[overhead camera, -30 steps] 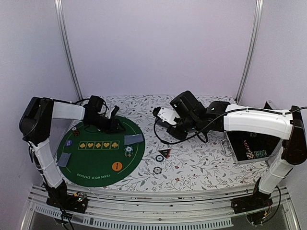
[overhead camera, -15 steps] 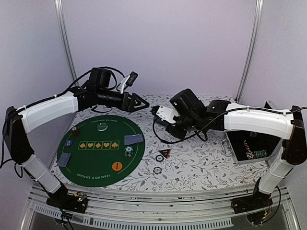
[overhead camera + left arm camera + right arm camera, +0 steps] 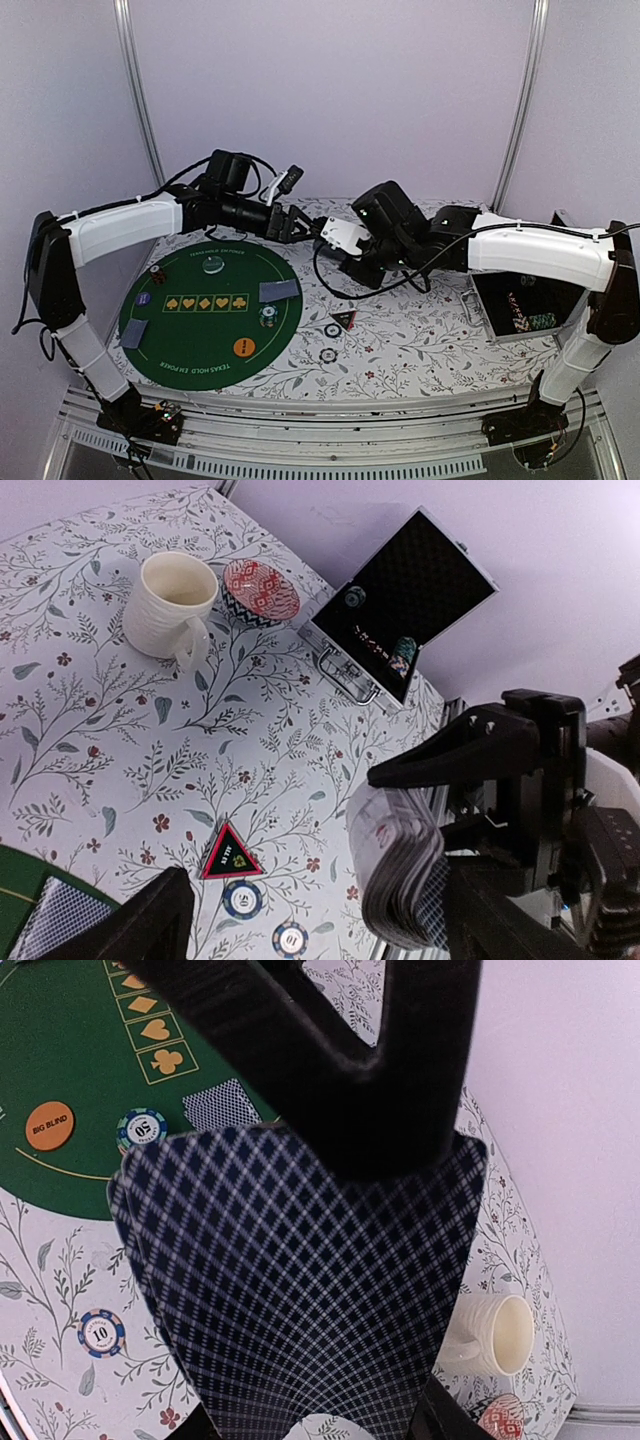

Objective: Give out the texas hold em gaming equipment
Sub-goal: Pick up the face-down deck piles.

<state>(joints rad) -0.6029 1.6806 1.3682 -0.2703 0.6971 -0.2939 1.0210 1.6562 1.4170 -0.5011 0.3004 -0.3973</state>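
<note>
My right gripper (image 3: 338, 238) is shut on a thick deck of grey-blue-backed cards (image 3: 300, 1300), bowed between its fingers (image 3: 320, 1425). My left gripper (image 3: 295, 222) is open in mid-air right beside that deck. In the left wrist view the deck (image 3: 400, 865) sits between its spread jaws (image 3: 315, 905), close to the right one. The green round mat (image 3: 190, 335) carries two cards (image 3: 279, 290), a chip stack (image 3: 267, 317), the orange button (image 3: 243, 347) and the clear disc (image 3: 212, 265). The triangular marker (image 3: 343, 320) and two chips (image 3: 327, 355) lie on the flowered cloth.
An open metal case (image 3: 520, 305) with chips stands at the right. A cream mug (image 3: 170, 605) and a red-patterned dish (image 3: 260, 588) stand at the back behind the right arm. Two small chips (image 3: 158, 275) lie on the mat's left side.
My left arm lifted off the mat, swung right and came up to the deck held by my right gripper. The right arm shifted slightly left.
</note>
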